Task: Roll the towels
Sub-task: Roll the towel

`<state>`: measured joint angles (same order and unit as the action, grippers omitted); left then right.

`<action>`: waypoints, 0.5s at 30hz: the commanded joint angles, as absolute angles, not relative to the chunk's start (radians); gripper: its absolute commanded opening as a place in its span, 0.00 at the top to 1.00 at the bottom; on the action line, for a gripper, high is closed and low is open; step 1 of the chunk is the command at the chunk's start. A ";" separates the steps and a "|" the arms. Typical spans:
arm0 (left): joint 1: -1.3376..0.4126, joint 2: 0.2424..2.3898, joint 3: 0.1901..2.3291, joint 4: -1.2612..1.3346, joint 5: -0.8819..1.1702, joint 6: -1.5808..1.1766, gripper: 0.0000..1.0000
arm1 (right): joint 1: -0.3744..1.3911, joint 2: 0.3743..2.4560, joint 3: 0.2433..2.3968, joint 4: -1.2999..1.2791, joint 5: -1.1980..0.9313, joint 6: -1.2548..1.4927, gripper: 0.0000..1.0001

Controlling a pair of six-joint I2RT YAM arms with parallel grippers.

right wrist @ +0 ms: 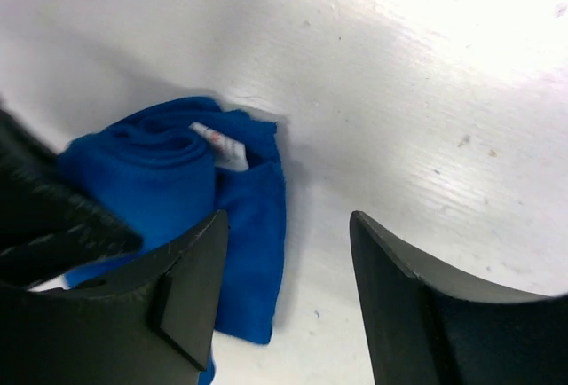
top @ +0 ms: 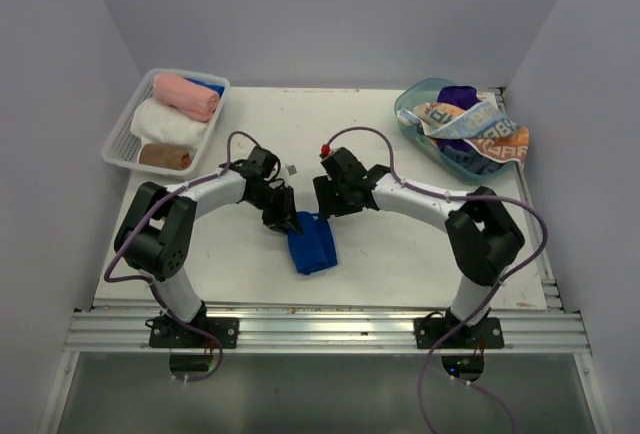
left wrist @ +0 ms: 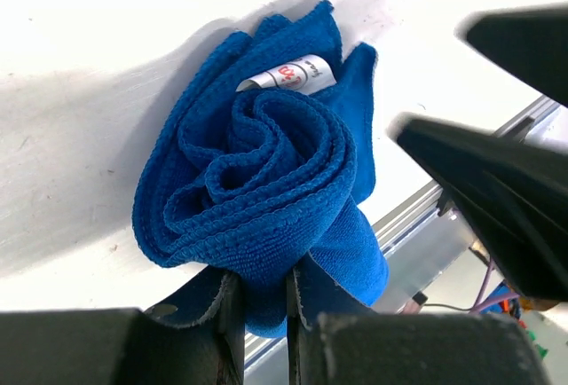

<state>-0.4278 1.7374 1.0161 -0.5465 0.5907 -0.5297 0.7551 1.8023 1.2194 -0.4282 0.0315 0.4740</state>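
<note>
Blue towel (left wrist: 253, 181), rolled, clamped in the left hand (left wrist: 264, 303); right hand (right wrist: 286, 230) apart, empty.

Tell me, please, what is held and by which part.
The left gripper pinches the blue towel by the outer layers of its rolled end; the right gripper holds nothing.

- From above I get soft, even light. The bench (top: 400, 244) reads bright white, with only faint shadows beneath the arms (top: 215, 189).
- In the left wrist view the bench burns out to pure white at the top, and the towel (left wrist: 257, 190) throws a broad grey shadow leftward. I see its weave crisply, but the left claw (left wrist: 264, 318) at the bottom edge is dark and soft.
- In the right wrist view glare washes the bench's upper right. The towel looks slightly blurred, and the right claw (right wrist: 286, 239) is near-black, without detail.
</note>
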 commanded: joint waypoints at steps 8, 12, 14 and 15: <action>-0.433 1.717 1.003 -0.581 0.526 -0.588 0.94 | 1.054 1.676 1.321 -0.603 0.319 0.506 0.26; -0.433 1.726 1.000 -0.581 0.523 -0.591 0.94 | 1.162 1.749 1.374 -0.640 0.380 0.526 0.22; -0.433 1.727 1.003 -0.580 0.525 -0.591 0.94 | 1.189 1.785 1.410 -0.656 0.416 0.535 0.21; -0.433 1.729 1.002 -0.580 0.525 -0.591 0.94 | 1.207 1.820 1.423 -0.678 0.442 0.538 0.21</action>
